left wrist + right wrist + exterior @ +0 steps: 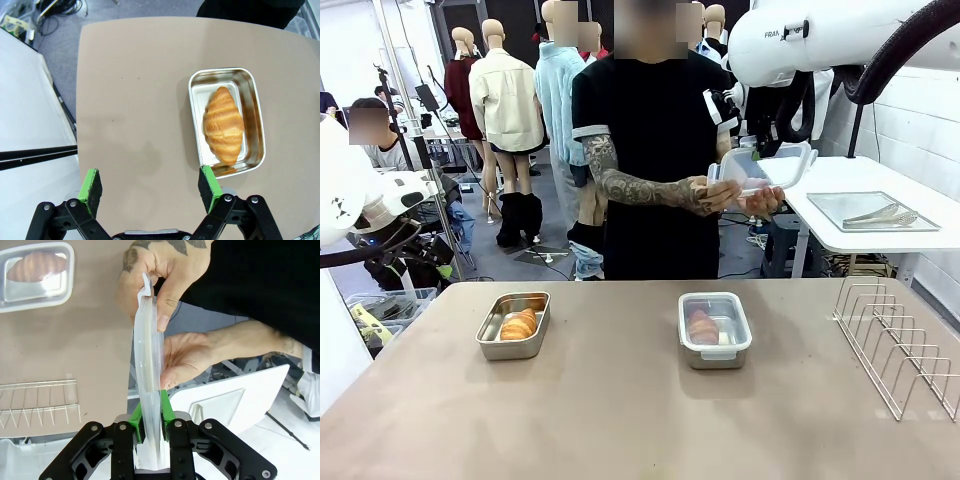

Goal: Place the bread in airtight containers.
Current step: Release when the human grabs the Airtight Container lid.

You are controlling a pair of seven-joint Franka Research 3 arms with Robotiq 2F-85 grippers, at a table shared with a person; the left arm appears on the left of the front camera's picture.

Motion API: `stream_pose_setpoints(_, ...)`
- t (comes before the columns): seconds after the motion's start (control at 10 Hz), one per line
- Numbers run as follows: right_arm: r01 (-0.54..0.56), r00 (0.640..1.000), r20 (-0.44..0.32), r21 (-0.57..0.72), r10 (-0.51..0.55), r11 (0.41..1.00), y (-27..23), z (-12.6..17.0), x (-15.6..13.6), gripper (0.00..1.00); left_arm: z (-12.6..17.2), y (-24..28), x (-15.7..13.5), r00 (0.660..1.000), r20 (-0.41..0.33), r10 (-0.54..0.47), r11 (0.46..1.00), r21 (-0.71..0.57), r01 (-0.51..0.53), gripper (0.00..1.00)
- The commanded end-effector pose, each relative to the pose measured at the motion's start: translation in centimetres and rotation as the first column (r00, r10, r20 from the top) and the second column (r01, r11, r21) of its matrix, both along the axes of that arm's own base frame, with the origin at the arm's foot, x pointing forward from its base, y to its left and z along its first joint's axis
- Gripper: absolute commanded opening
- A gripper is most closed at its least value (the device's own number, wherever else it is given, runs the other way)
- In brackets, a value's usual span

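My right claw [150, 425] is pinched tight on the upper edge of a clear plastic lid [147, 365], which stands on edge between my green pads [167, 407]. The person's two hands [187, 357] grip the same lid lower down, one at its lower corner, one flat against its side; in the front view this all hangs high above the bench's far edge, near my right arm [800, 40].

My left claw [150, 190] is spread wide and holds nothing, hovering over bare tan bench [135, 100]. Just beside its one pad [209, 187] lies the open steel tin [252, 107] with a croissant [223, 125] inside, lengthwise.

From the front, that open tin sits left of centre, and the second tin [715, 330] sits right of centre, lidded, its croissant [702, 325] showing through the clear top. The two tins are well apart, with open bench between and in front of them. A wire rack [895, 345] stands at the right edge. Beyond, a white side table [820, 215] carries a flat tray [870, 210].
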State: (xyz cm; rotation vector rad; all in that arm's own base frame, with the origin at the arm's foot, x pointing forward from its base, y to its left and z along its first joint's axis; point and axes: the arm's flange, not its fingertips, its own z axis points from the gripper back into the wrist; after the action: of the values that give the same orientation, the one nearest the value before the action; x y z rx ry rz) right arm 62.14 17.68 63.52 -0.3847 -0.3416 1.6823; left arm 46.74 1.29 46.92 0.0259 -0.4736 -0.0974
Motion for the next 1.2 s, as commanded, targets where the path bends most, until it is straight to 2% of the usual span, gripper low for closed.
stream_pose_setpoints(0.0, 0.000, 1.000, 0.000, 0.000, 0.000, 1.000, 0.0, 0.0, 0.0, 0.07, -0.1, 0.1, 0.1, 1.000, 0.012, 0.015, 1.000, -0.011, -0.015, 1.00)
stream_pose_setpoints(0.4, -0.007, 0.999, -0.049, 0.012, 0.007, 1.000, -1.6, 0.8, -2.4, 0.85, -0.1, 0.1, 0.1, 1.000, 0.012, 0.015, 1.000, -0.011, -0.015, 1.00)
stream_pose_setpoints(0.5, 0.000, 0.999, -0.054, 0.010, 0.000, 1.000, -2.8, 1.3, -3.8, 1.00, -0.1, 0.1, 0.1, 1.000, 0.012, 0.015, 1.000, -0.011, -0.015, 1.00)
stream_pose_setpoints(0.8, 0.085, 0.994, -0.070, 0.003, -0.084, 0.996, -7.2, 1.7, -7.2, 1.00, -0.1, 0.1, 0.1, 1.000, 0.012, 0.015, 1.000, -0.011, -0.015, 1.00)
stream_pose_setpoints(1.0, 0.106, 0.984, -0.147, 0.030, -0.101, 0.994, -11.2, 1.4, -8.1, 1.00, -0.1, 0.1, 0.1, 1.000, 0.012, 0.015, 1.000, -0.011, -0.015, 1.00)
stream_pose_setpoints(1.1, 0.094, 0.973, -0.218, 0.056, -0.080, 0.994, -12.8, 1.0, -8.2, 1.00, -0.1, 0.1, 0.1, 1.000, 0.012, 0.015, 1.000, -0.011, -0.015, 1.00)
